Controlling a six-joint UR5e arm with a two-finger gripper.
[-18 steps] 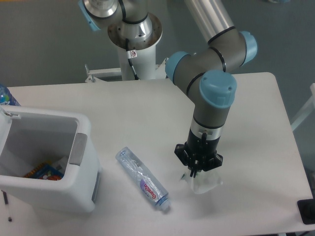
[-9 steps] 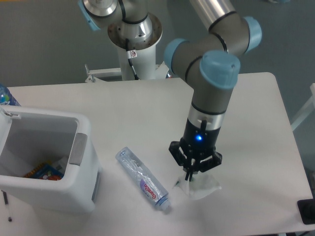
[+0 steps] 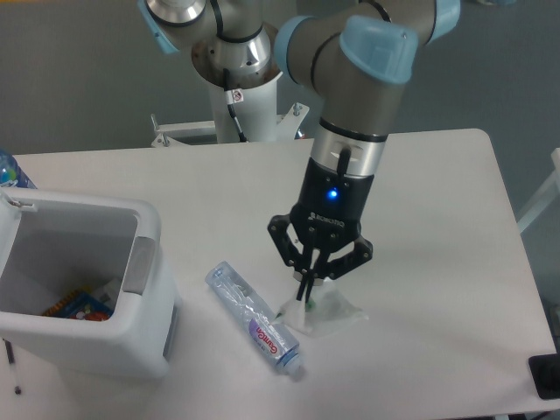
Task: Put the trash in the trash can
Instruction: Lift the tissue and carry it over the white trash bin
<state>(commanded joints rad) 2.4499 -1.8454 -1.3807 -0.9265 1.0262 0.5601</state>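
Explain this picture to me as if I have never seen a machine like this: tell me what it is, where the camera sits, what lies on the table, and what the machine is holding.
This is a jointed grey robot arm with blue caps, bolted to a post behind a white table. One fixed camera looks down on it from the front and above. At the arm's tip is its end effector, a black two-finger clamp. Its fingers are shut on a crumpled white translucent wrapper, pinching its top; the wrapper's lower edge hangs clear of the table. To the wrapper's left lies a crushed clear plastic bottle with a purple-pink label and white cap, flat on the table and untouched. At far left stands a white rectangular plastic bin with a grey panel on its rim, with some colourful scraps inside. A blue-tinted bottle peeks in at the left edge.
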